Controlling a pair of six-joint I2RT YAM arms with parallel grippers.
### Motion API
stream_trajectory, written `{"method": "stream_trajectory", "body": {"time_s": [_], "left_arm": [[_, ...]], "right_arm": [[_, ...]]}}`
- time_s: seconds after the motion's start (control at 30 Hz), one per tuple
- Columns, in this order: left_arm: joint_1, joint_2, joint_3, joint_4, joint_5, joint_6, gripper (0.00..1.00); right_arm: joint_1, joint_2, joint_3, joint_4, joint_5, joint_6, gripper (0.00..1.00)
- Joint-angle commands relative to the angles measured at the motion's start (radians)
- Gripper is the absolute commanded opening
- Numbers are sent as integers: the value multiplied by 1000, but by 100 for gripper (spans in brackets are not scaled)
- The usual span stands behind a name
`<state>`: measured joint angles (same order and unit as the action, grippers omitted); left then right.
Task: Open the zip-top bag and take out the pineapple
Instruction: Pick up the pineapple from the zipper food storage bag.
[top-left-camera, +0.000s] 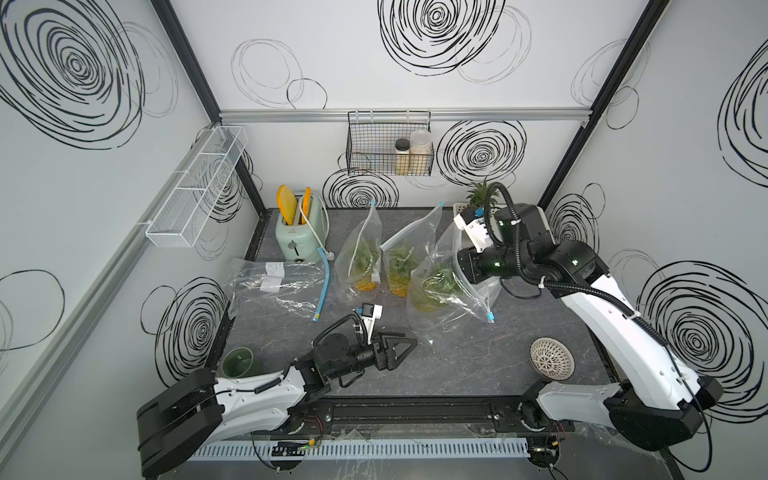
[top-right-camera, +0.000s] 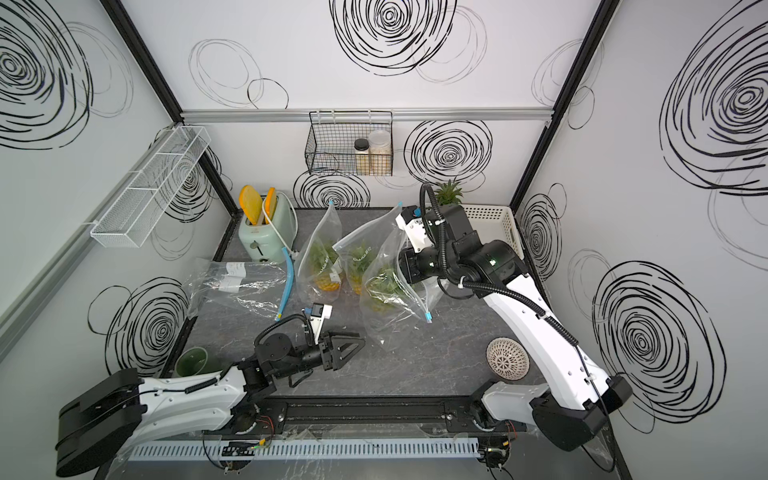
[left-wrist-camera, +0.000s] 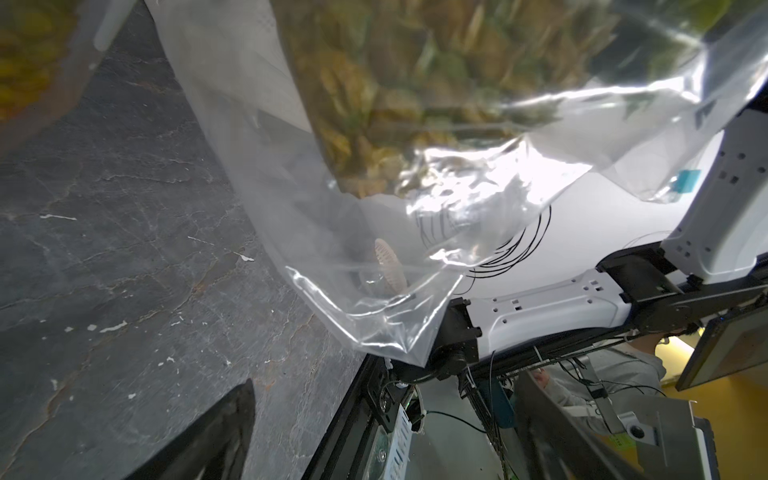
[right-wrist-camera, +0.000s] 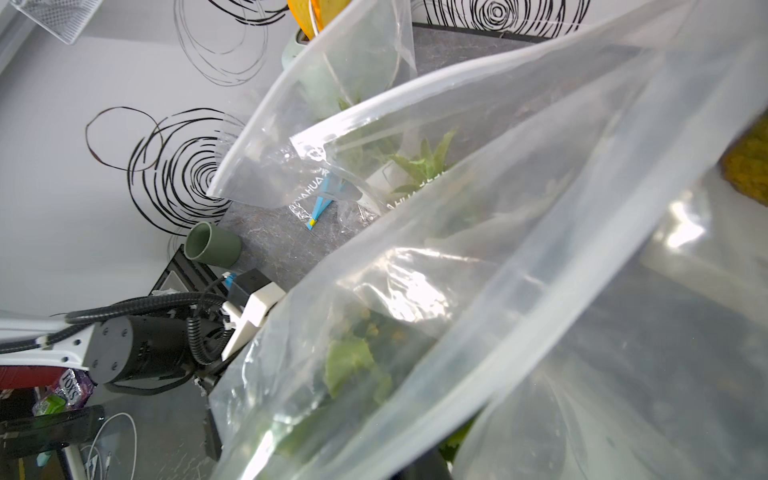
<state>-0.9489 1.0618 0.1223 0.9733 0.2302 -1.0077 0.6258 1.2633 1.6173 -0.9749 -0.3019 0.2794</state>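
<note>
Right hand looks clenched on the bag rim, centre right, pineapple inside. Left hand, released below it, should pinch the opposite lip and pull gently.

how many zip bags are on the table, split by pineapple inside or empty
bag with a pineapple inside: 3
empty bag: 1
total: 4

Clear bag, blue slider; yellow-green pineapple; grey marbled table
</note>
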Motion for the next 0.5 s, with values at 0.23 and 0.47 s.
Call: {"method": "stream_trajectory", "body": {"time_s": [0.23, 0.47], "left_arm": [[0, 321, 90, 484, 10, -76, 96], [4, 401, 152, 519, 15, -75, 55]], "right_arm": [[31, -31, 45, 46, -50, 4, 0], [47, -44, 26, 65, -53, 17, 0]]}}
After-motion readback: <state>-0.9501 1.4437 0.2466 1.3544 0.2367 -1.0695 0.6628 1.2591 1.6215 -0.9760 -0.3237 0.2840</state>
